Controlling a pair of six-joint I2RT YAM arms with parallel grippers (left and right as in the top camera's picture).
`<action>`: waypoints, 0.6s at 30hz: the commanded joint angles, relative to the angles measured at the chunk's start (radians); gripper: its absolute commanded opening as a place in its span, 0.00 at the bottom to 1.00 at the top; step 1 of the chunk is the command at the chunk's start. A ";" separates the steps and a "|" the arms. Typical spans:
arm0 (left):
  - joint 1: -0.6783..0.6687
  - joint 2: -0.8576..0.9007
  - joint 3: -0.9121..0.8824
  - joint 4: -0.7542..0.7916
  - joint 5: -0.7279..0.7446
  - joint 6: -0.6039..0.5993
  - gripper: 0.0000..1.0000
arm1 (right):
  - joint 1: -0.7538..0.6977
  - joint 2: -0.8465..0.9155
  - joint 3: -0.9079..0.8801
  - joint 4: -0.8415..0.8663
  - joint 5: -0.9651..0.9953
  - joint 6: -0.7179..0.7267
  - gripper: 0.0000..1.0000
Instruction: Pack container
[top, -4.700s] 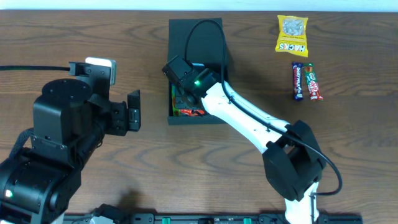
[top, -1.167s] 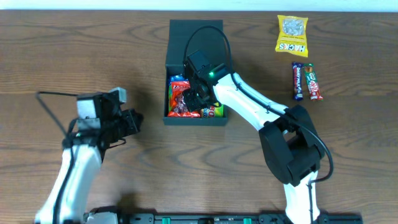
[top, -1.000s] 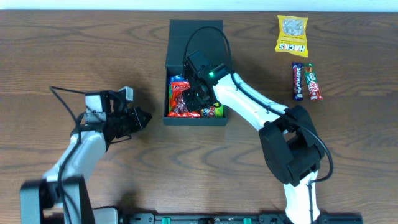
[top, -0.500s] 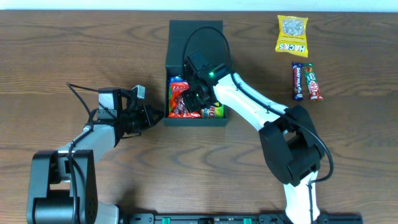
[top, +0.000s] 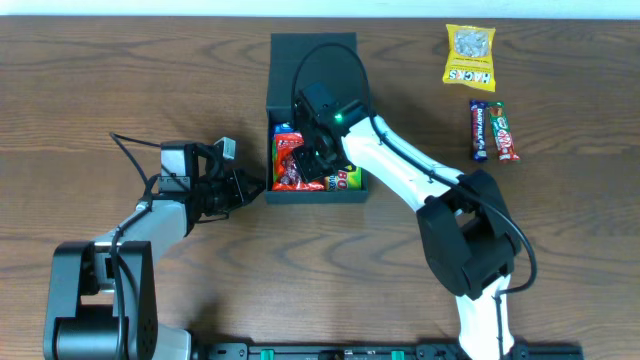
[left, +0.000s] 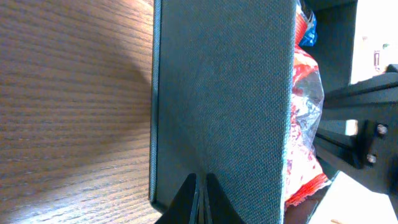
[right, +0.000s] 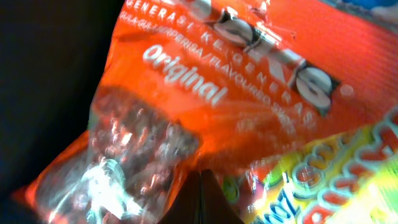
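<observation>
wooden table (top: 100, 80) bears container (top: 315, 194) holding snack packets (top: 290, 168).

Even light. Soft shadow lies left of the left claw (left: 199, 198), beside the container (left: 224, 93); the red packet (right: 186, 93) above the right claw (right: 202, 200) glares, blurred.

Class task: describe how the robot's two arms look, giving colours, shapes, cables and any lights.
Both arms have white tubular links between bulky black joint housings. The left arm trails a thin black cable; the right arm carries a looping black cable and a green light. The fingers are dark and tapered.
</observation>
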 joint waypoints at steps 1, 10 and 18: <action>-0.011 0.013 -0.001 0.000 0.027 -0.008 0.06 | 0.006 0.001 0.109 -0.069 0.048 -0.011 0.01; -0.011 0.013 -0.001 0.001 0.029 -0.008 0.06 | 0.021 0.003 0.144 -0.241 0.050 -0.011 0.01; -0.011 0.013 -0.001 0.001 0.030 -0.008 0.06 | 0.042 0.003 0.025 -0.108 -0.016 -0.013 0.01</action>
